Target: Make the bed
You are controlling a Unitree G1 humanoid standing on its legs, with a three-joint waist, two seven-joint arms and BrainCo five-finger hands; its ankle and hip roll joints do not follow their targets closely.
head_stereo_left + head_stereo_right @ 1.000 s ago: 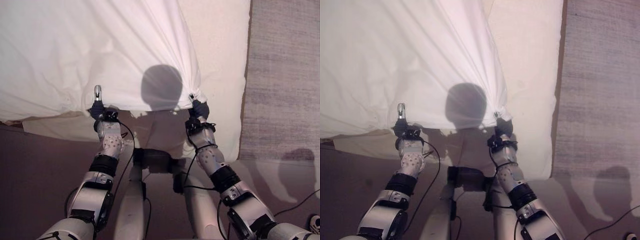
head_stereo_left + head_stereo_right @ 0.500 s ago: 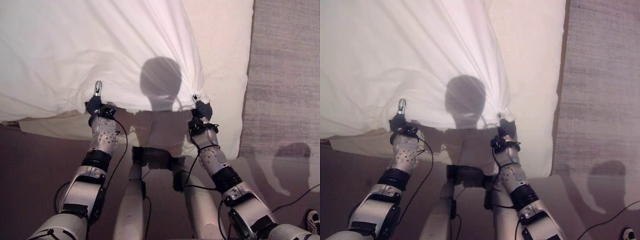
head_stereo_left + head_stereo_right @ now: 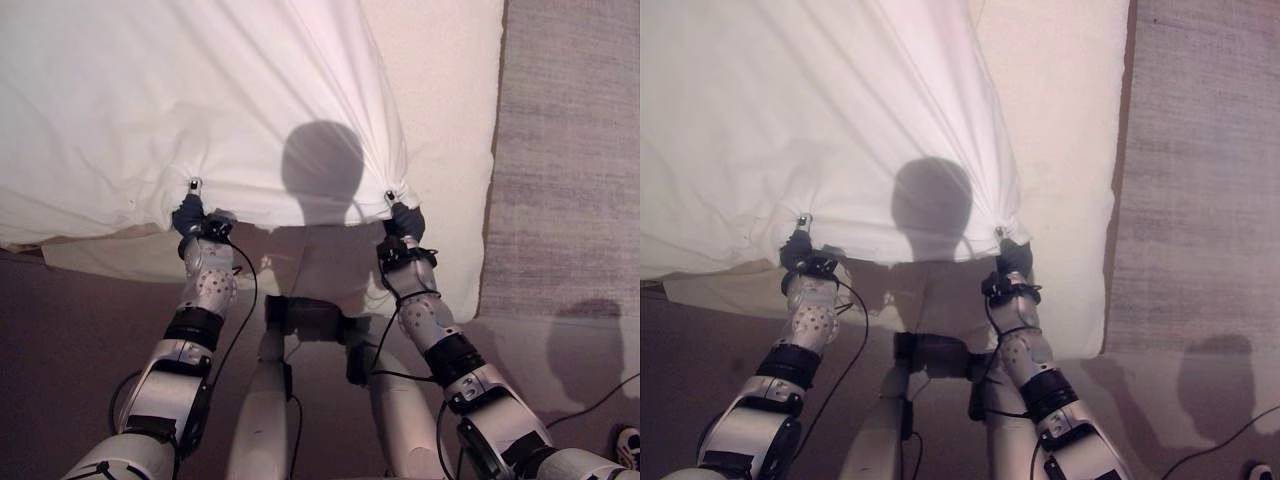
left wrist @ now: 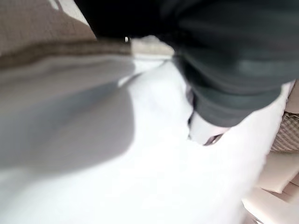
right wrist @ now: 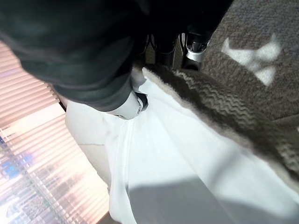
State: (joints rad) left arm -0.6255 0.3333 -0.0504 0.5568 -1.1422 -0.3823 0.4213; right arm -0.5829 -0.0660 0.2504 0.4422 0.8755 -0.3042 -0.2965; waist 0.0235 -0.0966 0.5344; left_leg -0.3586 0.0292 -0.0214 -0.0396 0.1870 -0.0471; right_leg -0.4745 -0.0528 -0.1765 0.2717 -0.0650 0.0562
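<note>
Since a moment ago the left hand [image 3: 190,215] has changed: the finger that stood up straight above the sheet [image 3: 180,100] is now down, only its tip showing at the cloth's hem. Both hands sit at about the same spots along the near edge of the bed [image 3: 450,120] as before.

The left hand is at the sheet's near hem, toward the bed's left side, its dark cover just under the cloth; small wrinkles gather where it meets the hem. Its wrist view shows white cloth bunched against the dark cover, but whether the fingers are curled on it I cannot tell.

The right hand [image 3: 402,217] pinches the sheet's near right corner, with taut folds fanning from that point up across the bed. In the right wrist view a finger [image 5: 131,105] is curled against the white cloth.

The sheet covers most of the bed, leaving a bare strip of mattress along the right edge and a band along the near edge below the hem. A grey rug [image 3: 570,150] lies beside the bed's right edge.
</note>
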